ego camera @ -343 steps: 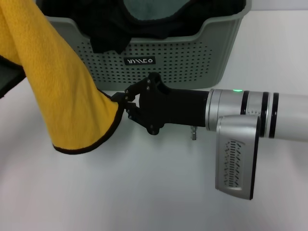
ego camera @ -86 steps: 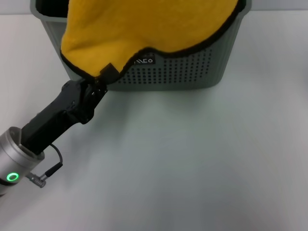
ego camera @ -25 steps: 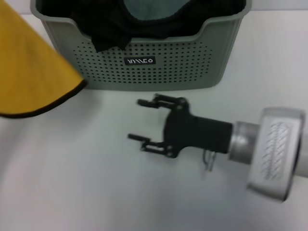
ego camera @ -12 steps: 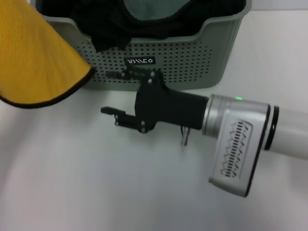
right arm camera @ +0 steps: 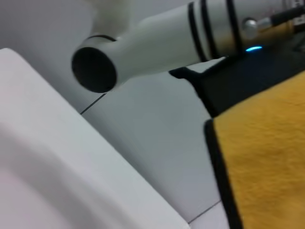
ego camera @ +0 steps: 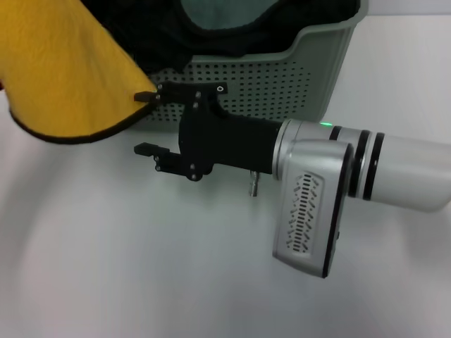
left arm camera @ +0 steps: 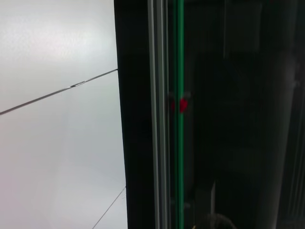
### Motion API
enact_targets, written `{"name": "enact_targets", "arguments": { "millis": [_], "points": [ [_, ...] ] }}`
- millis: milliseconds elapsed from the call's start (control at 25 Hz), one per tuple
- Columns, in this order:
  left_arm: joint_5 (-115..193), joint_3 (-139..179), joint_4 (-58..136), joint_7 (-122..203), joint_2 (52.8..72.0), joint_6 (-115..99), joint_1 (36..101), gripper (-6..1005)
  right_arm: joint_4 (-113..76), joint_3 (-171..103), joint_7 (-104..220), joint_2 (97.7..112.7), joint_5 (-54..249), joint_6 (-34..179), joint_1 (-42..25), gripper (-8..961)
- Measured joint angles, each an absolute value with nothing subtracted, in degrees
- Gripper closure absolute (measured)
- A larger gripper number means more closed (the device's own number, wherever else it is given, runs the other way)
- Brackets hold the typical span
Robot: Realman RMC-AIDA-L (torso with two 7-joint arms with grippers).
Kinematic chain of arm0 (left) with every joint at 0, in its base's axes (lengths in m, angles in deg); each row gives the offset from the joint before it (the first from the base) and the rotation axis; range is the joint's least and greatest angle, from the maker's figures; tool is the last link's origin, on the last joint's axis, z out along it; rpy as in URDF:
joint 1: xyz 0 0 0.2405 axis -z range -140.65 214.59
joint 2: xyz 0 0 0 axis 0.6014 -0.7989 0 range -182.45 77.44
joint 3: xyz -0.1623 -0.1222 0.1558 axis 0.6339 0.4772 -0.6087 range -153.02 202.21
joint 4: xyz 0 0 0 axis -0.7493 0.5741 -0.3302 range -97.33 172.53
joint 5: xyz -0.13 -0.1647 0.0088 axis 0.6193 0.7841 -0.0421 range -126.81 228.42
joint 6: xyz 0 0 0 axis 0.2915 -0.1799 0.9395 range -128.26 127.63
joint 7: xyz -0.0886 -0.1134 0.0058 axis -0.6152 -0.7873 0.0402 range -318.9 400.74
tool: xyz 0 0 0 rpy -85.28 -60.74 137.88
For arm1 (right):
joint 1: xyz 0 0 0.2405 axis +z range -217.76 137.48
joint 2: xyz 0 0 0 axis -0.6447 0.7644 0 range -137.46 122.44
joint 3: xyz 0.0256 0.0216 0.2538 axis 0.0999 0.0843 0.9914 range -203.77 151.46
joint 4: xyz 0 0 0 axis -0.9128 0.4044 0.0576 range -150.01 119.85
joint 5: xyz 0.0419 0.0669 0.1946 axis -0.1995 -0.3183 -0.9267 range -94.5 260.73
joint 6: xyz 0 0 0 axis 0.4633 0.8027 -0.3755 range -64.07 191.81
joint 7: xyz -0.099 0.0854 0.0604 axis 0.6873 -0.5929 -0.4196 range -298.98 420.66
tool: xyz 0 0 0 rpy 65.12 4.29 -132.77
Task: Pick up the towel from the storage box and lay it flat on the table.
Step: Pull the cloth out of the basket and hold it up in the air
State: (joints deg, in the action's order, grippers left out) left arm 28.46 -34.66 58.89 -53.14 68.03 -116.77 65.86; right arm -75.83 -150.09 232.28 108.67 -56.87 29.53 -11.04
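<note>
- The counter (ego camera: 141,282) filled most of the head view as a plain white surface, and nothing of the towel lay on it yet; judged from that, the laying-flat part of the task was not begun.
- The storage box (ego camera: 310,70) stood at the far edge of the counter, with a black cloth (ego camera: 162,35) and a teal-grey cloth (ego camera: 218,10) left inside it.
- The towel (ego camera: 63,77) was out of the box, hanging in the air at the robot's left with its yellow face showing and its black-piped lower edge clear of the counter.
- The right gripper (ego camera: 145,122) reached across in front of the box, its jaws spread wide and gripping nothing, the upper finger just at the towel's hanging corner.
- The step in hand looked like the second grasp: the next move would call for the jaws to close on that piped corner, so the cloth could be stretched between two arms and lowered.
- The right wrist view showed what the head view cut off: the left arm (right arm camera: 157,43) above the towel's top edge, apparently carrying it.
- The left gripper itself appeared in no view; the left wrist view gave only a dark panel (left arm camera: 214,114) and a pale surface, so I cannot tell its hold.
</note>
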Motion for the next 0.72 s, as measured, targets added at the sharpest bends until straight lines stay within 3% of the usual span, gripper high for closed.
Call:
{"name": "enact_targets", "arguments": {
  "millis": [720],
  "points": [
    [42.1, -48.0, 59.0, -56.4, 68.08, -116.7, 66.2, 988, -78.3, -148.5, 232.4, 108.68, -53.9, 34.3, -8.4, 317]
  ]
}}
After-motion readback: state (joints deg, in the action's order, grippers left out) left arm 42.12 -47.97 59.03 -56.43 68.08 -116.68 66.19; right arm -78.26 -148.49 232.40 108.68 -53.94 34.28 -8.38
